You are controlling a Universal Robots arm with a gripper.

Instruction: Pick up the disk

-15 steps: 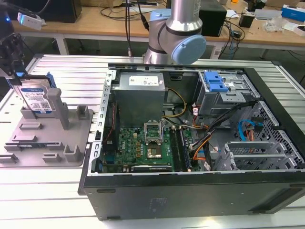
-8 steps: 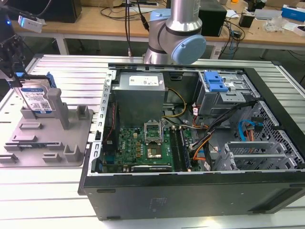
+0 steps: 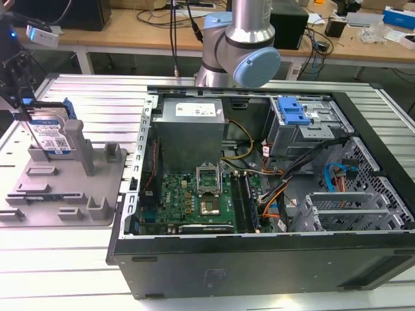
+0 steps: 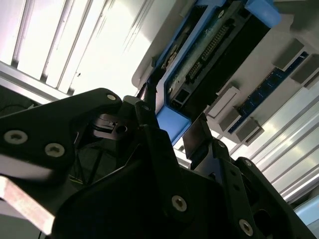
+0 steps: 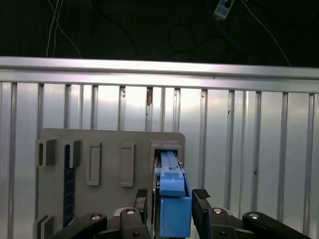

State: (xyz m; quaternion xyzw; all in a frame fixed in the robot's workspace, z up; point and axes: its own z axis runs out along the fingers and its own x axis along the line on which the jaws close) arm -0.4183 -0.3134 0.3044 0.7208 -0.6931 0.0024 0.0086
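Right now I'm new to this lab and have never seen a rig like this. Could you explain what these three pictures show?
This is one robot arm with a claw at its end. The exterior view comes from a camera off the arm. Both wrist views come from cameras riding on the arm near the claw. On the ribbed metal table sit an open computer case and, at the exterior view's left, a grey fixture plate. The disk stands upright on its edge in that plate. The claw is open and straddles the disk's blue end, so it is not yet holding anything.
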